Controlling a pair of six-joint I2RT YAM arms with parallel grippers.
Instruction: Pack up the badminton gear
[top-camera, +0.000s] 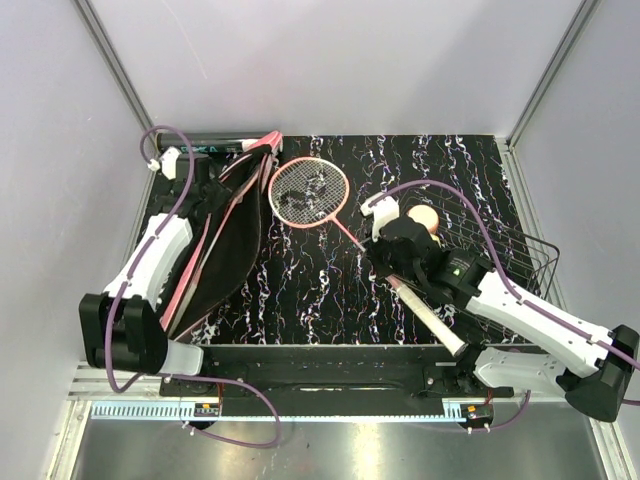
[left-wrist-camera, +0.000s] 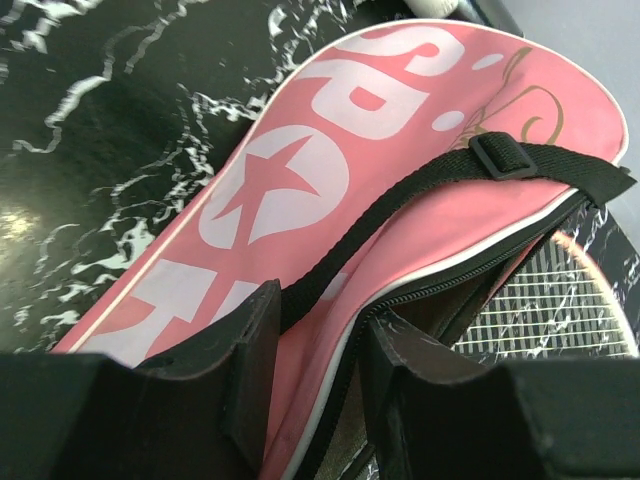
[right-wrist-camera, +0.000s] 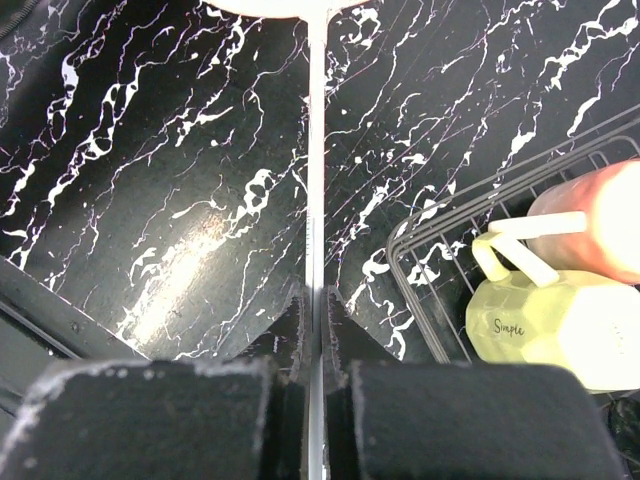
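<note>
The long pink "SPORT" racquet cover (top-camera: 225, 250) lies at the left, its mouth held open and its black lining showing. My left gripper (top-camera: 208, 190) is shut on the cover's upper flap; in the left wrist view its jaws (left-wrist-camera: 320, 330) straddle the zipped edge of the cover (left-wrist-camera: 300, 190). A pink-red racquet (top-camera: 308, 192) is held up over mid-table, its white handle (top-camera: 435, 322) pointing near right. My right gripper (top-camera: 383, 258) is shut on its thin shaft (right-wrist-camera: 317, 150). Racquet strings (left-wrist-camera: 590, 310) show beside the cover's mouth. The black tube (top-camera: 215, 147) lies at the back left. No shuttlecock shows.
A black wire basket (top-camera: 520, 260) stands at the right and holds a yellow-green bottle and a peach one (right-wrist-camera: 595, 225). The basket's rim (right-wrist-camera: 440, 250) is close to the right of my right gripper. Grey walls close in the table.
</note>
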